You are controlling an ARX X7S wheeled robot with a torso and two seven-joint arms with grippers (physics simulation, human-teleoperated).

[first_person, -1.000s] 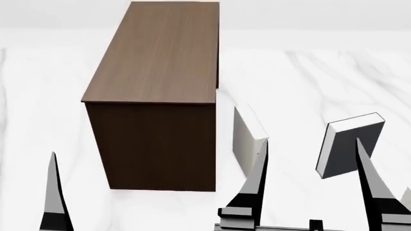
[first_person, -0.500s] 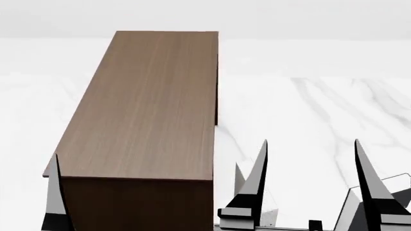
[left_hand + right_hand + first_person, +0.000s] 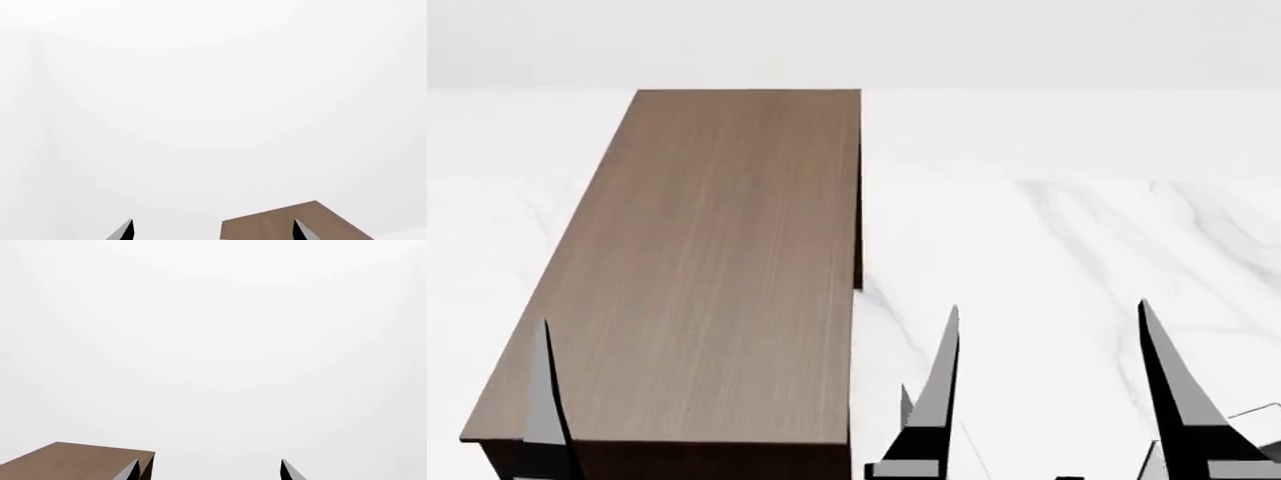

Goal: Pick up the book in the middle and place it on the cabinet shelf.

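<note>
My right end effector (image 3: 1048, 390) hangs spread and empty beside the cabinet shelf (image 3: 694, 280); my left end effector (image 3: 212, 229) is spread too. The book barely shows at the head view's lower right edge, below my right fingers.

Quick count: one tall brown wood-grain cabinet (image 3: 707, 270) with a flat lighter-brown top, and that's the only piece of furniture. There are three dark pointed fingers (image 3: 941, 390) in the head view: two from the right gripper (image 3: 1049, 305) and just one from the left gripper (image 3: 213, 222). Each wrist view shows two fingertips, so four there. There are also two pale grey slivers (image 3: 905, 405) at the bottom edge of the head view, too cut off to tell what they are.
</note>
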